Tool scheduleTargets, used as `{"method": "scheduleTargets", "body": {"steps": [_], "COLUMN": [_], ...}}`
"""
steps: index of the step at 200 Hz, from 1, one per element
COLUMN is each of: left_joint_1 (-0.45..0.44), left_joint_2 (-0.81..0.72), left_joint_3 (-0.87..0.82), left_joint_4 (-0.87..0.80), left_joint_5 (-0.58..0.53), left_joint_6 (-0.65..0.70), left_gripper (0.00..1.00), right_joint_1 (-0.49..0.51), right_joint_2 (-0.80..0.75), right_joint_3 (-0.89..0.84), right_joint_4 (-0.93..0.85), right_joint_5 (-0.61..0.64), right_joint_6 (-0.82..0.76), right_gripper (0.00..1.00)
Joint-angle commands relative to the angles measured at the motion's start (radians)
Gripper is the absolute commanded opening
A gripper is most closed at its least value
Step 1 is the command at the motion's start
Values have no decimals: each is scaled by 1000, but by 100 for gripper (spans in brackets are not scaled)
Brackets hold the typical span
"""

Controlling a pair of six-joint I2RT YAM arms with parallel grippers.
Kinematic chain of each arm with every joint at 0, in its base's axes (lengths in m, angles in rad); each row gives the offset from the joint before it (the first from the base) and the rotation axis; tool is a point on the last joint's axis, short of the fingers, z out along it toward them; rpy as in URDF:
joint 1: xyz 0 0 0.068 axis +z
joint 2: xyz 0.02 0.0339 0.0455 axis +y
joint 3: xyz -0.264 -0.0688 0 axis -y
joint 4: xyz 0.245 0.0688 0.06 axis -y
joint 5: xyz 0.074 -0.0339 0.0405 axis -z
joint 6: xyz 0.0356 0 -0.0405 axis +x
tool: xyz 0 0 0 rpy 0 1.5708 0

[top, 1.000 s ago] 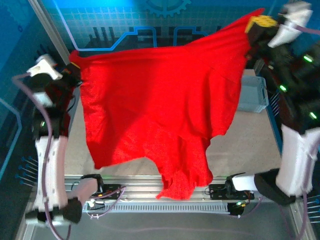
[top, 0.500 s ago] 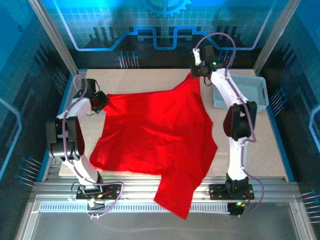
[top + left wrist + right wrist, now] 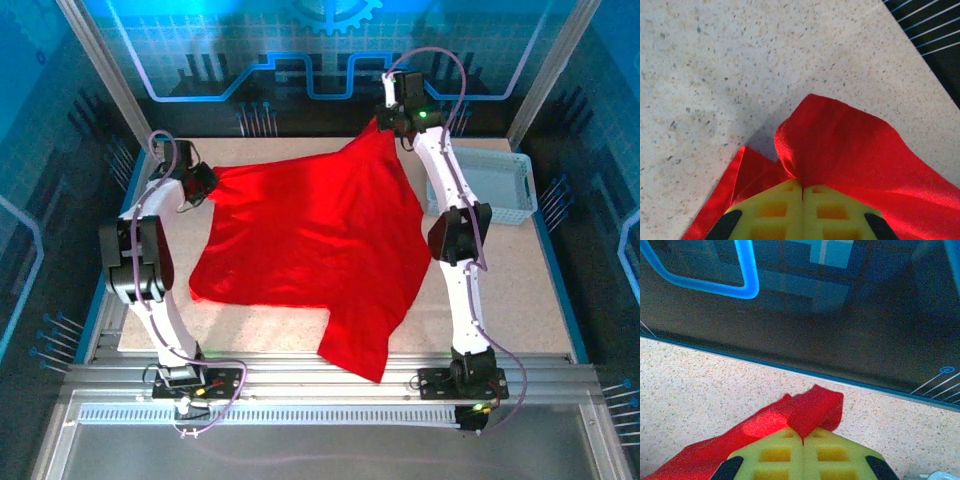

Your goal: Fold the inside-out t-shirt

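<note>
The inside-out t-shirt [image 3: 310, 240] is bright red cloth stretched over the table, one part hanging over the near edge. My left gripper [image 3: 205, 180] is shut on its left corner, low by the table's left side. In the left wrist view the yellow fingers [image 3: 765, 210] meet with a red fold of the t-shirt [image 3: 840, 145] pinched between them. My right gripper [image 3: 385, 122] is shut on the far corner near the back edge, pulling the cloth up to a peak. In the right wrist view a red tip of the t-shirt [image 3: 815, 407] sticks out from the closed yellow fingers [image 3: 840, 455].
A white mesh basket [image 3: 495, 190] stands at the right, beside the right arm. Speckled tabletop [image 3: 500, 290] lies bare to the right of the cloth. The back wall and blue frame [image 3: 790, 340] rise just beyond the right gripper.
Both arms came down from holding the shirt high to spreading it low over the table. Since half a second ago the right gripper moved further back and the hanging part drew back but still reaches over the near edge.
</note>
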Motion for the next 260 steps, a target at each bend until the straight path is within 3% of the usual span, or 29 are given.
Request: {"method": "scheduleTargets", "body": {"steps": [1,25,69,99,138,162,184,197,207,225,260], "left_joint_1": [22,28,36,41,55,76,107,115,115,101,-16], "left_joint_2": [-16,-70,-174,-231,-253,-239,-281,-321,-355,-389,-241], "left_joint_3": [26,-43,-231,-347,-459,-487,-519,-501,-479,-434,-201], "left_joint_4": [0,27,118,148,162,123,108,57,23,43,-60], "left_joint_5": [-16,-3,69,80,47,38,-2,-52,-84,-52,52], "left_joint_6": [33,21,-13,-33,-67,-107,-152,-156,-152,-127,-34], "left_gripper": [0,0,0,0,9,26,43,51,58,60,59], "right_joint_1": [2,17,70,81,114,150,188,186,182,178,156], "right_joint_2": [-82,-226,-619,-812,-997,-1077,-1132,-1162,-1173,-1143,-857], "right_joint_3": [-56,-263,-946,-1263,-1655,-1840,-1864,-1828,-1779,-1675,-1390], "right_joint_4": [-20,17,276,305,335,377,319,256,230,238,157], "right_joint_5": [-30,-29,30,60,54,7,55,101,132,135,134], "right_joint_6": [12,22,83,277,597,727,741,713,666,544,459], "right_gripper": [0,0,0,0,0,20,48,58,61,62,62]}}
